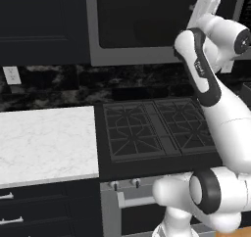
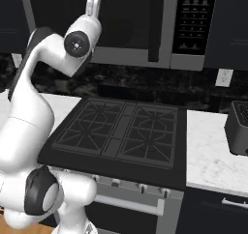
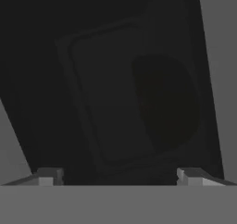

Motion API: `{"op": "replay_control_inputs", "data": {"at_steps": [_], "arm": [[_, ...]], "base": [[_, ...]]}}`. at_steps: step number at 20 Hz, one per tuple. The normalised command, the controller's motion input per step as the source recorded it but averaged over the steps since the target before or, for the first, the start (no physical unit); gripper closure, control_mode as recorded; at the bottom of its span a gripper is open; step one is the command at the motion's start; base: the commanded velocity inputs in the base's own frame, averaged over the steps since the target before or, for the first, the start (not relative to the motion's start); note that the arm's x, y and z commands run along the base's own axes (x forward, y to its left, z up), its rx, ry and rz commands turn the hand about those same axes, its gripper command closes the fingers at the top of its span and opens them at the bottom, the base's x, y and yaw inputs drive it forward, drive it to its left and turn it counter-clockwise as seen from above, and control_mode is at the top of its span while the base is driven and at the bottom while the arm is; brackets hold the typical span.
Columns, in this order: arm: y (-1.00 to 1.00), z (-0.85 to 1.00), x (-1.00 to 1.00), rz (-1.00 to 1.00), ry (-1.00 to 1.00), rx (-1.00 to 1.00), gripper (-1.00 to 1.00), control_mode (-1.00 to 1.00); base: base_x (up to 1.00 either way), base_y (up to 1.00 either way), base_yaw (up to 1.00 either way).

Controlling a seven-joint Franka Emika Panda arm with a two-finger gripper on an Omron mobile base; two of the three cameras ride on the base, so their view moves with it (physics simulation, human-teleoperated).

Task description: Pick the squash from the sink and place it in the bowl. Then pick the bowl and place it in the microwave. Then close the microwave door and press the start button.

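So the gripper (image 2: 93, 2) was up against the shut microwave door (image 2: 97, 20), fingers spread wide, holding nothing. The control panel (image 2: 193, 20) with the start button sat well off to its right, so it'd probably need to slide sideways.

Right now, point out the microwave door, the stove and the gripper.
microwave door (image 2: 121, 20), right base view, on the dark glass panel.
stove (image 2: 121, 131), right base view, on the centre strip between the burner grates.
gripper (image 3: 119, 176), hand view, midway between its two spread fingertips, facing the dark glass.
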Motion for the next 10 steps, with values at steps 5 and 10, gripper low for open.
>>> {"op": "replay_control_inputs", "data": {"at_steps": [5, 10], "arm": [[-0.71, -0.07, -0.99, 0.03, -0.09, 0.02, -1.0, -1.0], [-0.82, -0.09, -0.76, 0.0, 0.0, 0.05, -1.0, -1.0]], "base": [[0.0, 0.0, 0.0], [0.0, 0.0, 0.0]]}}
